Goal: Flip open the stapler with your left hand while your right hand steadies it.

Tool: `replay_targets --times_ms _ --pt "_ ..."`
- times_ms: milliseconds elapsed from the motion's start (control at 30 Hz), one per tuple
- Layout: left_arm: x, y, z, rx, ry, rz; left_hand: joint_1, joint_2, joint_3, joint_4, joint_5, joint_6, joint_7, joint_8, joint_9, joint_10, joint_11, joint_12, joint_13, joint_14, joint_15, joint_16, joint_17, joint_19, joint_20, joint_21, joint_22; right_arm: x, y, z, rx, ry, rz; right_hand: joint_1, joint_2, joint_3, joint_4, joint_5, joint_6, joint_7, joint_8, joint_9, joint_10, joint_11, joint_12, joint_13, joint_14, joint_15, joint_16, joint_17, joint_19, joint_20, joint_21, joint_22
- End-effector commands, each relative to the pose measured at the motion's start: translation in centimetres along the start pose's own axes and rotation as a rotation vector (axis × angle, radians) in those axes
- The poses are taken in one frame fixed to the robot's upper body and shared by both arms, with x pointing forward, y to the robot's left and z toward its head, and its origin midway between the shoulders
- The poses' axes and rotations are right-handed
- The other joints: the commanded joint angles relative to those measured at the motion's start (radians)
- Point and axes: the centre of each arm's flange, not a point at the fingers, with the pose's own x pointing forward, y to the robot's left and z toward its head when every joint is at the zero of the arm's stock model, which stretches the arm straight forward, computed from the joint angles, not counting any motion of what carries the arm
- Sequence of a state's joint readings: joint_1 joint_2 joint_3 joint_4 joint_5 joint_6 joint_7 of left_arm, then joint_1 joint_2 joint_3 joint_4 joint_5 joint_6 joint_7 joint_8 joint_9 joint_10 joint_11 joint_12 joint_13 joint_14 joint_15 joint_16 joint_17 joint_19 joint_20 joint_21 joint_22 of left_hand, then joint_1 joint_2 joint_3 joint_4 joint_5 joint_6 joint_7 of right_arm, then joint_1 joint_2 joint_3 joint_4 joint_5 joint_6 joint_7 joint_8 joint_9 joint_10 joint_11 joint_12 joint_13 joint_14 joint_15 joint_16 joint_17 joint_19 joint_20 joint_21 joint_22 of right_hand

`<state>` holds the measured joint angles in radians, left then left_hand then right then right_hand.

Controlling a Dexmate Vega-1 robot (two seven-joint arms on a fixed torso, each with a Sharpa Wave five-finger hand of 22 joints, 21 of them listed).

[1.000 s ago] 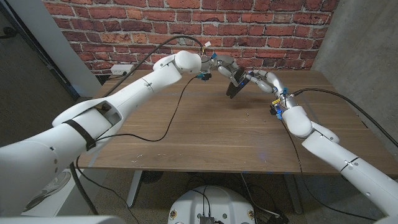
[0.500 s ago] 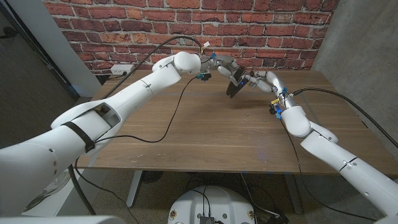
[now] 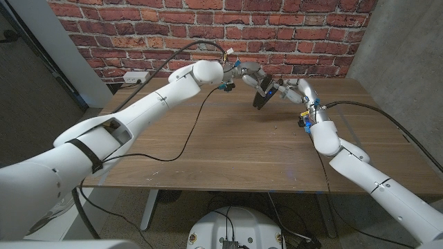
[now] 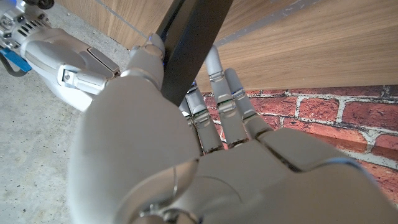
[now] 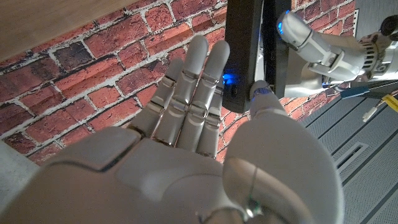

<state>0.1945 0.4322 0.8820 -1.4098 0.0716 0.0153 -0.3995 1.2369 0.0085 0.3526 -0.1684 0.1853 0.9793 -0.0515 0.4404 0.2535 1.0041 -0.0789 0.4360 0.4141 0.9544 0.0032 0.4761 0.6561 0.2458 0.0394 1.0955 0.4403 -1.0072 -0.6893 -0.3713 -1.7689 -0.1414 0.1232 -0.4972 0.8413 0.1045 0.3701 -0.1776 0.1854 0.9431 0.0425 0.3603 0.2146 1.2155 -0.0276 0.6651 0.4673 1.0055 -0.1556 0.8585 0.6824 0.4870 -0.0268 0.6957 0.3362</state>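
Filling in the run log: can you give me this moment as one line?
stapler: black, lifted above table's far side | left robot hand: grips stapler | right robot hand: holds stapler from other side | stage: opening underway

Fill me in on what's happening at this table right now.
The robot has both hands on a black stapler at the far side of the wooden table, near the brick wall. The left hand grips it from one side and the right hand holds it from the other. In the head view the stapler appears raised and tilted between them. Whether it has been flipped open yet cannot be told.
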Motion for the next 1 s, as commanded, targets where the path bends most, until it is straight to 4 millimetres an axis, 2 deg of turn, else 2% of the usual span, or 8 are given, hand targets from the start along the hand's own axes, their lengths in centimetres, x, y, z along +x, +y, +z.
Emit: replay_targets --times_ms 33,633,667,1000 --pt "-1.2 -0.4 0.7 0.058 -0.049 0.108 0.058 0.055 0.033 0.022 0.003 0.106 0.063 0.004 0.003 0.097 -0.046 0.004 0.071 0.152 -0.232 0.0 0.006 -0.002 -0.005 0.007 0.001 -0.4 0.0 0.0 -0.007 0.009 -0.092 0.085 0.053 0.023 0.005 0.009 0.151 -0.033 0.105 0.096 0.017 -0.002 0.017 0.022 0.011 -0.049 0.011 0.013 0.006 -0.001 0.018 0.01" --pt "-4.4 -2.1 0.7 0.133 -0.224 0.556 0.053 0.046 0.039 0.023 0.003 0.127 0.049 -0.008 -0.014 0.112 -0.063 -0.007 0.075 0.157 -0.233 -0.009 0.018 -0.007 -0.02 0.021 -0.016 -0.2 0.3 -0.6 0.027 0.035 -0.158 0.107 0.038 0.052 0.011 0.014 0.166 -0.019 0.124 0.129 0.03 -0.001 0.053 0.079 0.037 -0.05 0.025 0.037 0.003 -0.005 0.07 0.031" --pt "-4.5 -2.2 0.7 0.137 -0.231 0.572 0.053 0.044 0.039 0.023 0.003 0.128 0.04 -0.01 -0.015 0.112 -0.065 -0.009 0.075 0.156 -0.234 -0.011 0.02 -0.01 -0.022 0.021 -0.018 -0.2 0.4 -0.7 0.034 0.038 -0.161 0.107 0.037 0.054 0.011 0.014 0.167 -0.019 0.125 0.131 0.031 -0.002 0.056 0.083 0.037 -0.05 0.025 0.038 0.003 -0.004 0.073 0.032" --pt "-5.0 -3.3 0.6 0.122 -0.289 0.66 0.048 0.04 0.041 0.025 0.004 0.137 0.04 -0.013 -0.017 0.114 -0.072 -0.015 0.08 0.157 -0.235 -0.016 0.029 -0.015 -0.029 0.024 -0.029 -0.1 0.4 -1.4 0.088 0.055 -0.178 0.108 0.034 0.064 0.015 0.015 0.169 -0.018 0.128 0.142 0.033 -0.005 0.06 0.092 0.041 -0.05 0.023 0.041 0.002 -0.007 0.094 0.038"
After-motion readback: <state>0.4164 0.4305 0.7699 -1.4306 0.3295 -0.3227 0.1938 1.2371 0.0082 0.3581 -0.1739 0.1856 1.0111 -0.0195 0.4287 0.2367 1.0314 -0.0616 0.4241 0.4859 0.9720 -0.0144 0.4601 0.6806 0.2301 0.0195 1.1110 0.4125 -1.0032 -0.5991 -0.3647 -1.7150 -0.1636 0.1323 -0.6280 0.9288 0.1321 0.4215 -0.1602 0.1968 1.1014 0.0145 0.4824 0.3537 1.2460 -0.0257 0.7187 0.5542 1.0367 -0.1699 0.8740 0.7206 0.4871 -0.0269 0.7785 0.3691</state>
